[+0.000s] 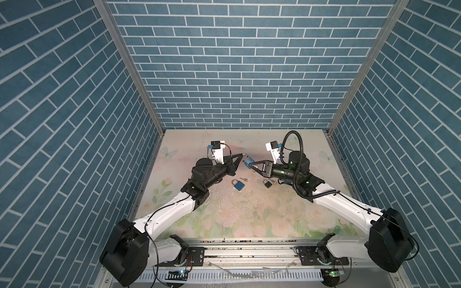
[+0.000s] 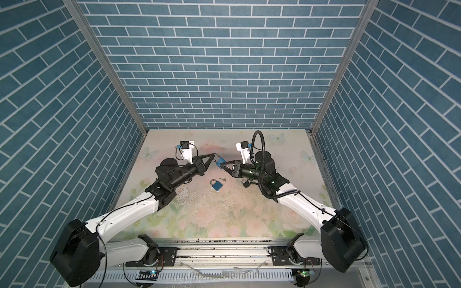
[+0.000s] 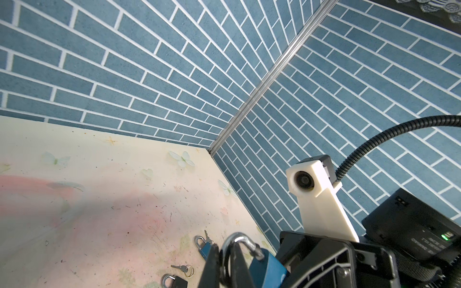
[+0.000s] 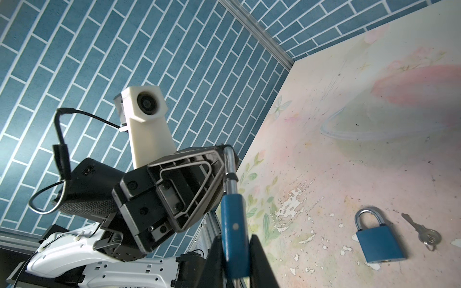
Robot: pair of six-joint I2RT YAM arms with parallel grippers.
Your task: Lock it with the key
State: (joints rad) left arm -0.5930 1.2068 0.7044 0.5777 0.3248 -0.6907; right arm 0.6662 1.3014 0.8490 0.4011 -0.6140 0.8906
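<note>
A blue padlock [image 1: 249, 162] [image 2: 220, 162] hangs in the air between both arms, above the table's middle. My left gripper [image 1: 242, 155] [image 3: 224, 249] is shut on its steel shackle [image 3: 239, 239]. The right gripper [image 1: 250, 166] [image 4: 235, 239] is shut on the blue body [image 4: 234, 224] from the opposite side. A key shows at the bottom of this held lock. One key [image 1: 245, 179] [image 4: 421, 230] lies on the table beside a second blue padlock [image 1: 238, 185] [image 4: 379, 241]. Whether the held shackle is latched I cannot tell.
A small black padlock [image 1: 267, 184] [image 3: 174, 283] lies under the right arm, with a ringed key [image 3: 184, 268] next to it. Blue brick-pattern walls close in the floral table [image 1: 224, 219] on three sides. The right arm's black cable hose [image 1: 298, 149] loops upward.
</note>
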